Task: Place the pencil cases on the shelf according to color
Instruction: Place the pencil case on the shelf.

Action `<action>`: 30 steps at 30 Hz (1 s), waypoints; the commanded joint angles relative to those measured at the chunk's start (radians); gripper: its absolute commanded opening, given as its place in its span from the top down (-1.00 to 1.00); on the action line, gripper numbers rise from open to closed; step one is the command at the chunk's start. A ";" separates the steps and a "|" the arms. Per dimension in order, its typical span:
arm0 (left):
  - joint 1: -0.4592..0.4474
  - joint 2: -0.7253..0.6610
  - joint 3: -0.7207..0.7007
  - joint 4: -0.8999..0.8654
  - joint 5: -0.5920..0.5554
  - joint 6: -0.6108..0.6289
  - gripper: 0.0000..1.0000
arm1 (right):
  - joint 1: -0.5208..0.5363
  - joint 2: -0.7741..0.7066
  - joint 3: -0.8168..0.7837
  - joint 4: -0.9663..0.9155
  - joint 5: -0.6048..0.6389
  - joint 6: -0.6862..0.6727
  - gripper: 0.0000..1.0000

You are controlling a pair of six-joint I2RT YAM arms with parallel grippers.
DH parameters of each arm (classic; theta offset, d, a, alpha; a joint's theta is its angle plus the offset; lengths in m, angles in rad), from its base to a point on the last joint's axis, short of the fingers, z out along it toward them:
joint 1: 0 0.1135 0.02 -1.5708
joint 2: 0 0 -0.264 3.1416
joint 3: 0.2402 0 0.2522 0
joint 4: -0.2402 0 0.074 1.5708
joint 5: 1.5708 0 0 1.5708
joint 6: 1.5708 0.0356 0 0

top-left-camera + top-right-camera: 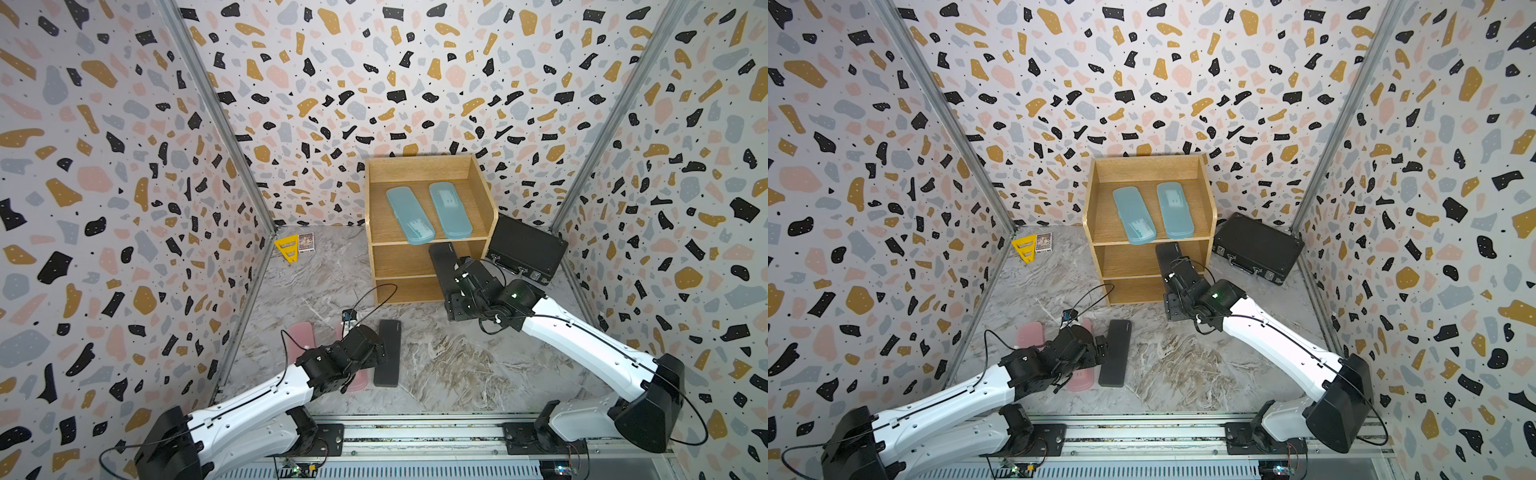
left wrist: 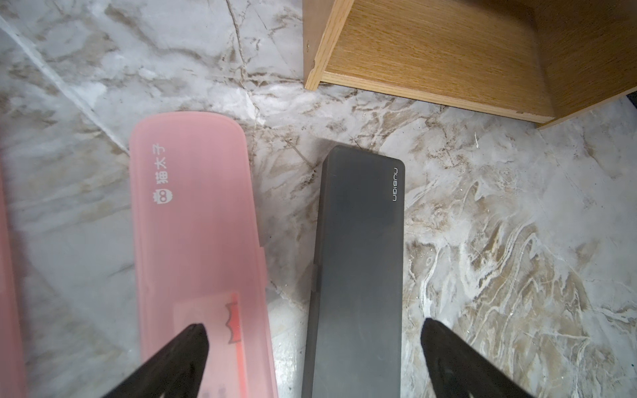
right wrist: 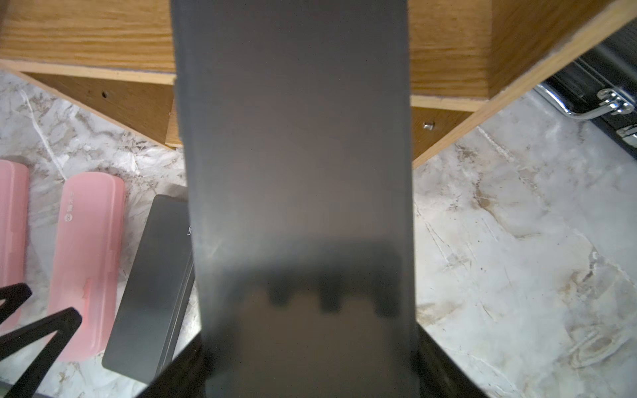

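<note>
The right gripper (image 3: pixel 306 355) is clamped across the width of a black case (image 1: pixel 442 258), one finger on each long edge, jaws partly apart. The case's far end reaches over the middle board of the shelf (image 1: pixel 419 168), at its right side. I cannot tell whether it rests on the board.

The left gripper (image 2: pixel 314 329) has its jaws spread wide and holds nothing. It hangs low over the other black case (image 1: pixel 387 353), which lies flat on the table (image 1: pixel 457 365). One finger sits over a pink case (image 2: pixel 196 224) and the other over bare marble past the black one. Contact cannot be told.

There are six cases:
- Two teal cases (image 1: pixel 409 216) (image 1: pixel 450 210) lie side by side on the top tier, apart, with their near ends at the front edge.
- Two pink cases (image 3: pixel 86 265) (image 3: pixel 12 241) lie side by side on the table, largely hidden under the left arm in both top views.
- Two are black: one gripped, one on the table just beside the nearer pink one.

One shelf stands against the back wall, with its bottom tier bare. One briefcase (image 1: pixel 525 249) lies just to its right. A yellow triangle (image 1: pixel 288 247) and a small card box (image 1: pixel 306 242) lie together in the far left corner.
</note>
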 commanded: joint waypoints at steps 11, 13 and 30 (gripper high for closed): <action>-0.002 0.068 0.008 0.076 0.010 0.026 -0.99 | -0.047 0.053 0.064 0.101 -0.037 -0.006 -0.20; -0.002 0.078 0.012 0.078 0.011 0.029 -0.99 | -0.050 0.057 0.068 0.108 -0.041 -0.006 -0.25; -0.001 0.122 0.028 0.098 0.008 0.050 -0.99 | -0.079 0.131 0.135 0.105 -0.029 -0.021 -0.64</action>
